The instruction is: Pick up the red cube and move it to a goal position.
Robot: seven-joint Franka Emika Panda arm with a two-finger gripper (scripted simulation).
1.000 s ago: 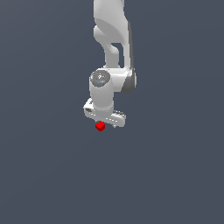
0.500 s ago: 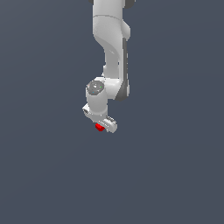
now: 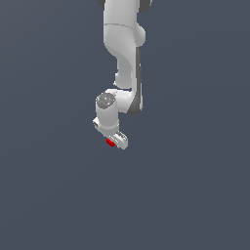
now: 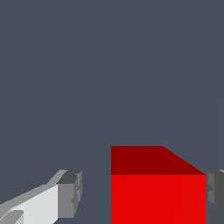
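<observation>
**Claw down over the red cube, grip not yet made**

Closest in, from the wrist camera, the red cube (image 4: 157,188) fills the space between the two fingers. One grey pad (image 4: 70,194) stands clear of the cube with a strip of floor showing between them; the other pad (image 4: 215,192) sits right at the cube's opposite face, touching or nearly so. So the gripper (image 4: 142,194) is spread around the cube, off-centre, not yet pinching it.

Stepping back to the exterior view, the gripper (image 3: 114,141) is low at the end of the white arm (image 3: 124,58), turned at a slant, and only a sliver of the red cube (image 3: 110,142) peeks out beneath it. Beyond is plain dark grey floor (image 3: 195,195); I can see no marker for the goal anywhere.

To my eye this is the grasping step: the claw is placed and the squeeze is due. Next it needs to press the fingers together squarely on the two faces, then lift and carry. With one finger much nearer, the cube may get nudged sideways as they meet.
</observation>
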